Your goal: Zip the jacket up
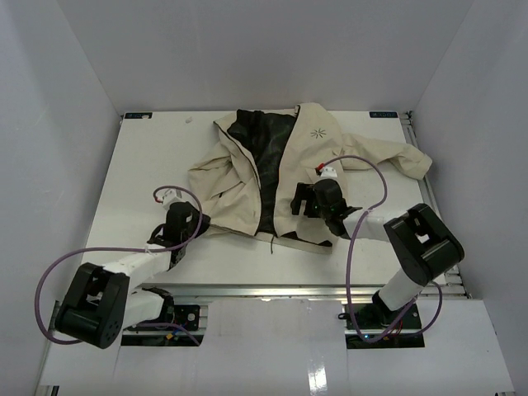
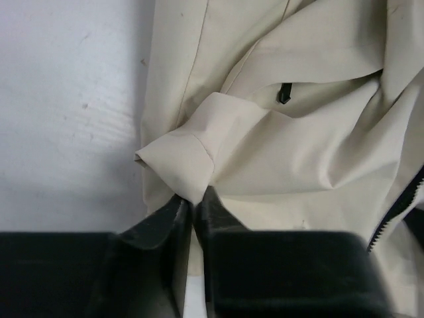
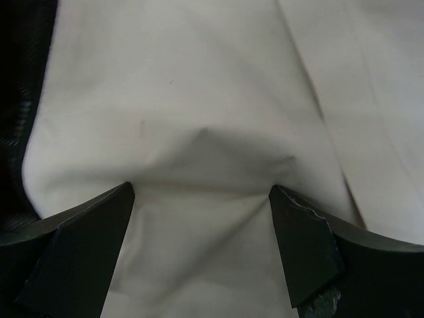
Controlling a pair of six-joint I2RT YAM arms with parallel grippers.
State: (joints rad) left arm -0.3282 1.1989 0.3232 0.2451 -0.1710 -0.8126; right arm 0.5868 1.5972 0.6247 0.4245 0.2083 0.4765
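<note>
1. Left gripper (image 2: 194,200) jaws were pinched shut on a fold of the jacket (image 1: 318,157); a hard pull could drag it all.
2. Right gripper (image 3: 202,192) jaws were wide apart over cloth, nr the open front. It could grab cloth, not the zipper (image 2: 396,215).
3. Jacket lay open on the table (image 1: 148,165).

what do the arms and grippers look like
The left arm and right arm are white links with bulky black joints, a purple cable looping along each. The left gripper and right gripper are black, with blunt wedge-shaped fingers.
</note>
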